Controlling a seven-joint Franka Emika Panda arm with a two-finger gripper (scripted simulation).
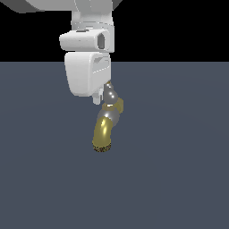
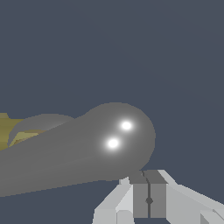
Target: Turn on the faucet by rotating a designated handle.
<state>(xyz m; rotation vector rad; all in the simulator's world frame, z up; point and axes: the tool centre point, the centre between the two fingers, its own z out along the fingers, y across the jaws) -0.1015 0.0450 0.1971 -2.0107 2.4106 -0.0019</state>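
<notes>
Much of the handle [image 1: 110, 93] is hidden in the exterior view: the white gripper [image 1: 96, 99] body hangs in front of it, and only a rounded grey arm shows past the lower edge of the housing. The arm above is cut off by the frame's top edge. No label or writing can be read on the robot or the faucet [image 1: 106, 125].

In the wrist view the handle [image 2: 87, 148] fills the middle as a thick glossy grey bar with a rounded end, running out of the frame on one side. A sliver of brass [image 2: 8, 131] shows behind it. The gripper [image 2: 148, 199] appears closed: its two grey pads [image 2: 141, 194] meet along a thin seam with nothing between them. The pads lie just beside the handle's rounded end; whether they touch it cannot be told.

The faucet stands near the middle of the dark blue-grey bench [image 1: 179, 179], its brass spout curving down to a dark rough mouth, with a grey collar partway up.
</notes>
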